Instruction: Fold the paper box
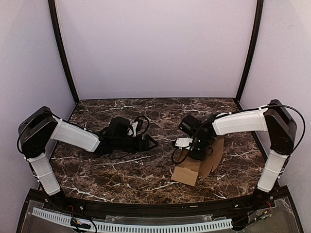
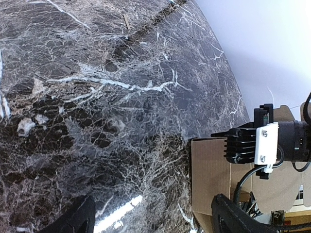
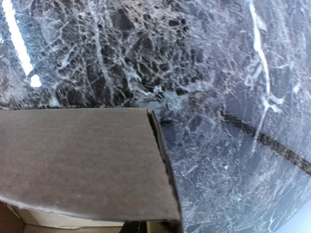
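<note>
cardboard first — the paper box [image 1: 192, 172] sits on the right-front part of the dark marbled desk [image 1: 146, 179]. it is plain brown and not a closed cube: one lighter panel lies toward the near edge, and a darker part with a rounded outline stands up behind it on the right. in the right wrist view the paper box [image 3: 82, 155] fills the lower left as a flat brown panel, its raw edge running down to the bottom, marble beyond it. right hand [image 1: 197, 148] is down against the box's upper left side, but its fingertips are hidden behind the arm and the panel — pinching or loose, i cannot tell. over to the left hand [image 1: 148, 142], low over the middle of the desk, well apart from the box and pointing toward it. its wrist view shows two dark fingers [image 2: 73, 218] spread wide at the bottom, nothing between them but marble. that same view catches the paper box [image 2: 209, 170] at the right, with the other arm's black-and-white wrist above it.
</note>
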